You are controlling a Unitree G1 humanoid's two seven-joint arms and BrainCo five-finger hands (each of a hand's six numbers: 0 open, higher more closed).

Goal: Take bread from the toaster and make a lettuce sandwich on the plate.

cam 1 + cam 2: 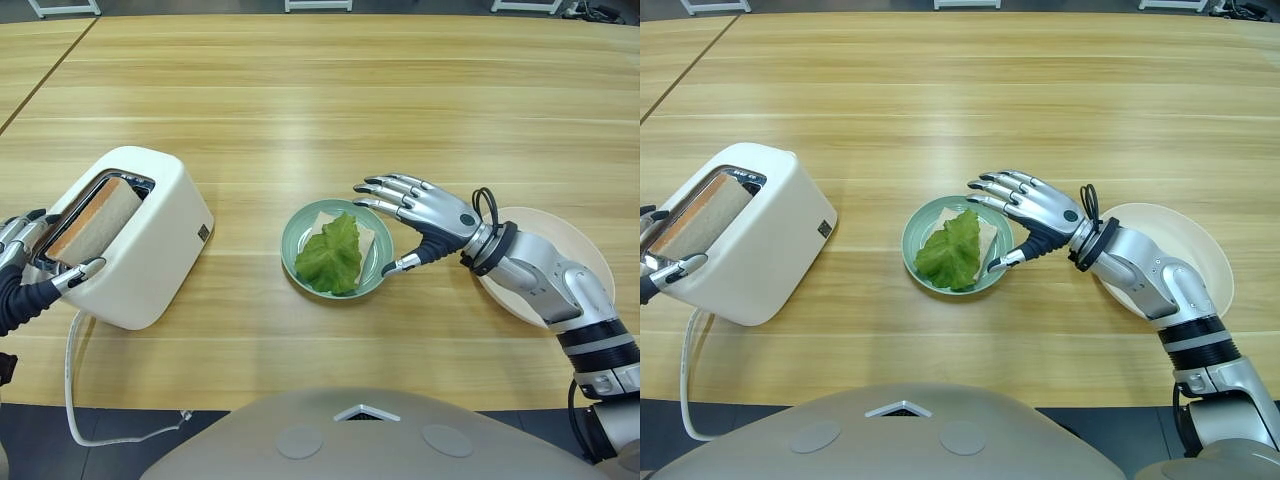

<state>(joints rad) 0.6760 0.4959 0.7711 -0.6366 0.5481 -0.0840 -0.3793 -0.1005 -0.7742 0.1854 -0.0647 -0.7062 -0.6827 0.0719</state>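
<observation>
A white toaster [150,240] stands at the left of the table with a slice of bread [95,220] sticking out of its slot. My left hand [30,262] is at the toaster's near left side, fingers around the slice's end. In the middle sits a green plate [294,262] holding a bread slice [365,238] with a lettuce leaf [330,255] on top. My right hand [410,212] hovers open just right of the plate, fingers spread over its rim, holding nothing.
A cream bowl [590,262] lies at the right, under my right forearm. The toaster's white cord [75,390] runs off the table's near edge. A seam between table tops runs diagonally at the far left [45,75].
</observation>
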